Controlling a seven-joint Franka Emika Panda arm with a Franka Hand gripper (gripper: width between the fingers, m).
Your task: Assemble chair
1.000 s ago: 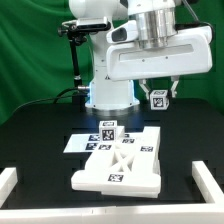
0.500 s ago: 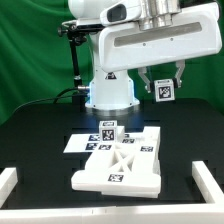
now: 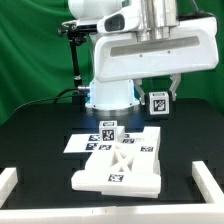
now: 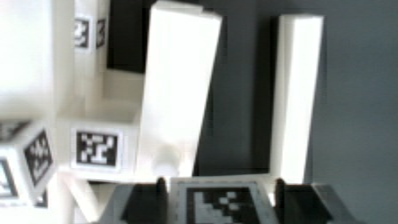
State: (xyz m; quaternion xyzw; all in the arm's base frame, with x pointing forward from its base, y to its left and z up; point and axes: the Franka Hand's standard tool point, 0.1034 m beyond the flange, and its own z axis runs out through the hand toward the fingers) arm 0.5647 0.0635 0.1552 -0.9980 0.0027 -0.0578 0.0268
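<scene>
The Franka arm (image 3: 140, 45) fills the upper part of the exterior view, its wrist held high over the black table (image 3: 35, 135), well clear of the parts below. This height is presumably a carrying height, chosen so the load passes over the assembly without striking it.

Next in size is the partly built chair (image 3: 118, 168), a white slab structure with a crossed relief on its top face. It lies flat near the table's front, with white border rails (image 3: 20, 182) at the table's edges. Lying flat probably keeps its joining faces upward and reachable.

Behind it, partly covered, lies the marker board (image 3: 80, 141); a small white tagged block (image 3: 108, 131) stands there among other parts.

Smallest is the tagged cube (image 3: 157, 101), a loose chair part, hanging in the air toward the exterior view's right. The gripper (image 3: 158, 97) is clamped on it, one finger on each side. In the wrist view the cube's tagged face (image 4: 221, 200) sits between the dark fingers (image 4: 128, 203), with long white slabs (image 4: 178, 90) of the chair below.

No brand name or readable writing appears. The only markings are black-and-white square tags, whose patterns cannot be made out as characters.
</scene>
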